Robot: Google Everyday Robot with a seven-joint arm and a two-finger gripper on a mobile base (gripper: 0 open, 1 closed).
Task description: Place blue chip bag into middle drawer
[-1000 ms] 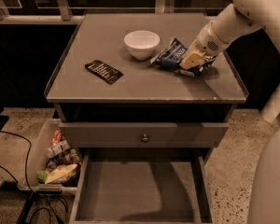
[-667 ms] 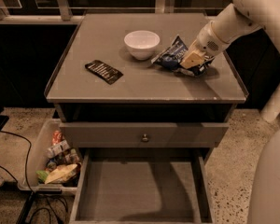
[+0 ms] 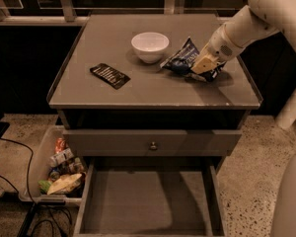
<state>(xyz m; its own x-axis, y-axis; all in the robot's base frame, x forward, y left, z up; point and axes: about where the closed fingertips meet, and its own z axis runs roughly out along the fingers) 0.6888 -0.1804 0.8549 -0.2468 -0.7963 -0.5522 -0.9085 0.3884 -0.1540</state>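
Note:
The blue chip bag [image 3: 182, 58] lies on the cabinet top right of the white bowl [image 3: 150, 46], its left end tipped up. My gripper [image 3: 203, 69] comes in from the upper right on the white arm [image 3: 246, 23] and is shut on the bag's right end, which it partly hides. The middle drawer [image 3: 148, 201] is pulled open at the bottom of the view, with a bare grey floor and nothing in it.
A flat black packet [image 3: 110, 75] lies on the left of the cabinet top [image 3: 113, 95]. A closed drawer front with a round knob [image 3: 153, 145] sits above the open drawer. A plastic bin of snacks [image 3: 39, 172] stands on the floor at the left, with cables beside it.
The bag's left end has risen slightly and the bag stands more tilted. The gripper stays at the bag's right end.

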